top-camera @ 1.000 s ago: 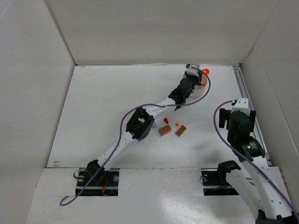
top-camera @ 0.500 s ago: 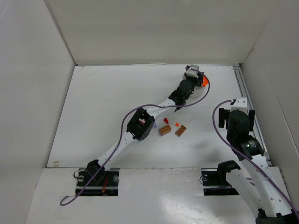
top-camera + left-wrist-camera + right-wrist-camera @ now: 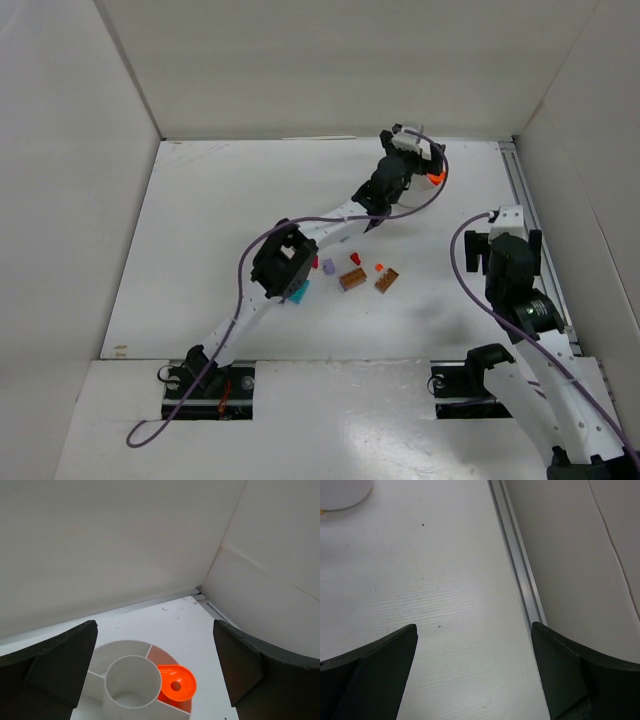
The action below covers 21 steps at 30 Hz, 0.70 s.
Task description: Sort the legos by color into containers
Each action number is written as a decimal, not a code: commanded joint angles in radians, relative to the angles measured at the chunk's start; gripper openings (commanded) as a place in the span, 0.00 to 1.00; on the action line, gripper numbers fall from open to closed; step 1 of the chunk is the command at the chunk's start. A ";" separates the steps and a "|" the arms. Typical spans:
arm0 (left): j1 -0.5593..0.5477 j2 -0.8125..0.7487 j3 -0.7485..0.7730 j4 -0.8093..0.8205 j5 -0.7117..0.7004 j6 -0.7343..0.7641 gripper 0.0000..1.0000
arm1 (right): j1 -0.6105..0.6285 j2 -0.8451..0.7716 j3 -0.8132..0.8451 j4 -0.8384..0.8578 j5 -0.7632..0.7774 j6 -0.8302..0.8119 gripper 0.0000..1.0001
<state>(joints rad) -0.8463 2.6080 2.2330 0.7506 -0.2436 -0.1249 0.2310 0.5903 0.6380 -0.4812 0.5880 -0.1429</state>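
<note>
The round white tub (image 3: 120, 652) with wedge compartments round a central tube lies just below my left gripper (image 3: 155, 645), which hangs open and empty over it. An orange round piece (image 3: 176, 683) with a hole rests in one wedge, leaning on the tube. In the top view the left gripper (image 3: 408, 148) covers most of the tub, and the orange piece (image 3: 435, 177) peeks out beside it. Loose on the table lie a purple lego (image 3: 328, 265), a red one (image 3: 355, 258), a tiny orange one (image 3: 379, 267), two brown bricks (image 3: 351, 279), (image 3: 386, 279) and a teal one (image 3: 300, 291). My right gripper (image 3: 507, 222) is open over bare table.
A metal rail (image 3: 517, 570) runs along the table's right edge by the side wall. White walls enclose the table at the back and both sides. The left arm's elbow (image 3: 280, 262) hangs just left of the loose bricks. The tub's edge (image 3: 345, 492) shows at the right wrist view's top left.
The left gripper went from shut to open over the tub, and the orange piece now lies in a wedge. Its elbow swung left, uncovering the purple and teal legos. The right arm barely moved.
</note>
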 commanded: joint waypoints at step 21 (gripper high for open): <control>0.108 -1.543 -1.470 -0.442 0.026 -0.364 1.00 | -0.185 0.783 0.540 0.311 -0.517 0.075 0.71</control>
<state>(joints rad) -0.7364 1.1725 0.7906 0.3656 -0.2211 -0.4156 0.0826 1.2640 1.0660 -0.2665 0.1814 -0.1047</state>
